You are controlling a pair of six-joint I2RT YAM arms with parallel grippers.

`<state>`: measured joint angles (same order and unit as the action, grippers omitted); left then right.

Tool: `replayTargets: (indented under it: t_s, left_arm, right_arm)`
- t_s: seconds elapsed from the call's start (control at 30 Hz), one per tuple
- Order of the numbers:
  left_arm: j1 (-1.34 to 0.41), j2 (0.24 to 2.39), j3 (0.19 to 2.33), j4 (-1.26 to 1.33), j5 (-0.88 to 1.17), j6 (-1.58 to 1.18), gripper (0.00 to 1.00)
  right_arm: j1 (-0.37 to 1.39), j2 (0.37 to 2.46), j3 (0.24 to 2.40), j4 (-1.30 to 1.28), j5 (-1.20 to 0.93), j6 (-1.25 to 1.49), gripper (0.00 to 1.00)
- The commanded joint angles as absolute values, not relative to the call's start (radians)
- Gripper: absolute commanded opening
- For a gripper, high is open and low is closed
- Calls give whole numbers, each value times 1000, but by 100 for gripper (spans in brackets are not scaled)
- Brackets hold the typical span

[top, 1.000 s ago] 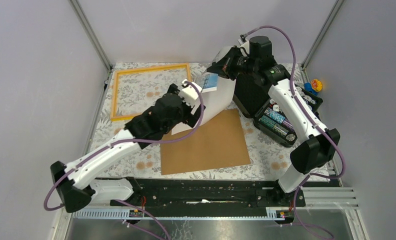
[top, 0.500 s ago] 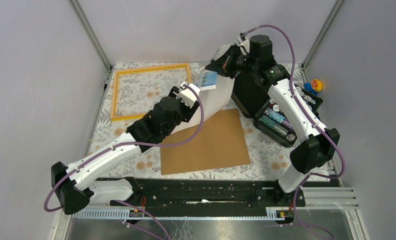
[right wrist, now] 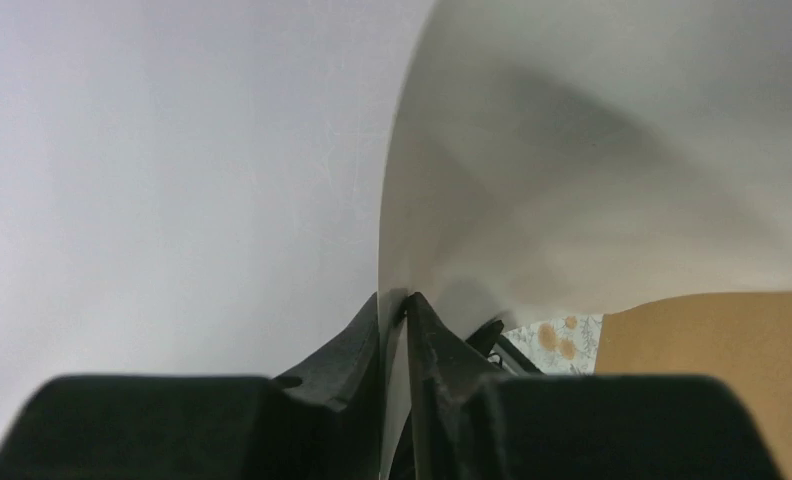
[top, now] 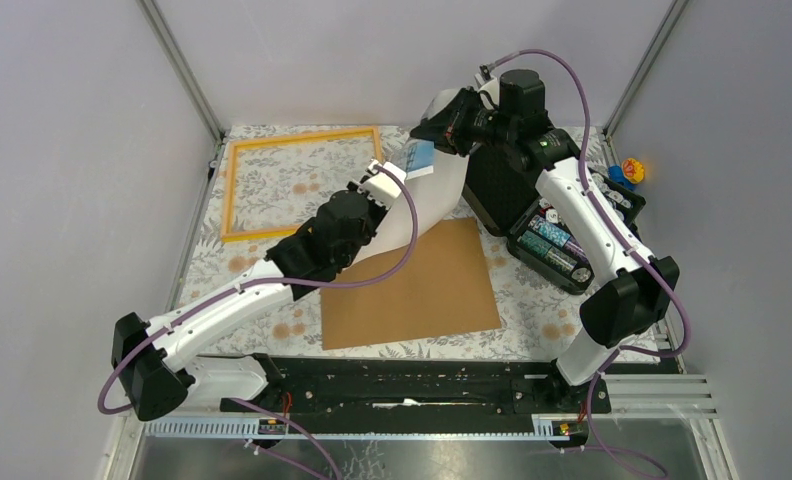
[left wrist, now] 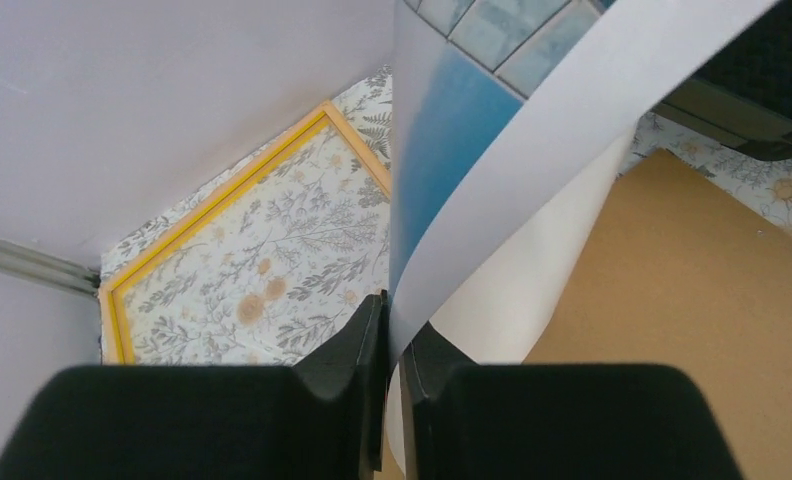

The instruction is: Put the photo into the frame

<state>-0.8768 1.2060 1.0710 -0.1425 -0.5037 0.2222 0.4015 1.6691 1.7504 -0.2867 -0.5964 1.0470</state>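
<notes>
The photo (top: pixel 427 205) hangs curled in the air between both arms, its white back showing and a strip of blue print at the top. My left gripper (top: pixel 392 188) is shut on its left edge; in the left wrist view the fingers (left wrist: pixel 394 320) pinch the sheet (left wrist: pixel 492 180). At the photo's top edge, my right gripper (top: pixel 434 130) has its jaws (right wrist: pixel 394 305) slightly parted, the sheet (right wrist: pixel 592 150) still standing between them. The orange-yellow frame (top: pixel 302 138) lies flat at the back left, left of the photo, also visible as the frame (left wrist: pixel 215 197).
A brown backing board (top: pixel 412 290) lies in the middle of the floral cloth, under the photo's lower end. An open black case (top: pixel 562 240) with colourful patterned tubes stands at the right. A small coloured toy (top: pixel 632 170) sits at the back right corner.
My left gripper closed on the photo's left edge. The right gripper's jaws have loosened a little on the top edge.
</notes>
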Motion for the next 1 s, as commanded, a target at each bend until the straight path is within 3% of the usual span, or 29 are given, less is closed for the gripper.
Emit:
replayTargets:
  t_s: [0.0,0.13,0.2,0.37,0.57,0.77,0.97]
  left_arm:
    - [-876,1152,1059,-63,-560,235,12]
    - [-877,1121,1042,-65,-563,175,5]
    - [-874,1114,1043,-75,-588,129,0]
    - [-813,1103,1062,-143,-566,-39,0]
    - [-588,1095,1127,-278,-396,-271,0]
    - [-327,1138,1196,-369,-184,-476,0]
    - [29,1233,1203,-308,166,-762,0]
  right_arm:
    - [412,1653,1752,-220,-633,1048,27]
    - [410,1664,1780,-207,-662,1007,57]
    - [392,1671,1821,-218,-705,947,65]
    - [295,1615,1821,-244,-740,821,99]
    - [221,1505,1781,-304,-669,645,100]
    - [222,1399,1522,-170,-663,641,100]
    - [244,1392,1451,-145,-715,671,100]
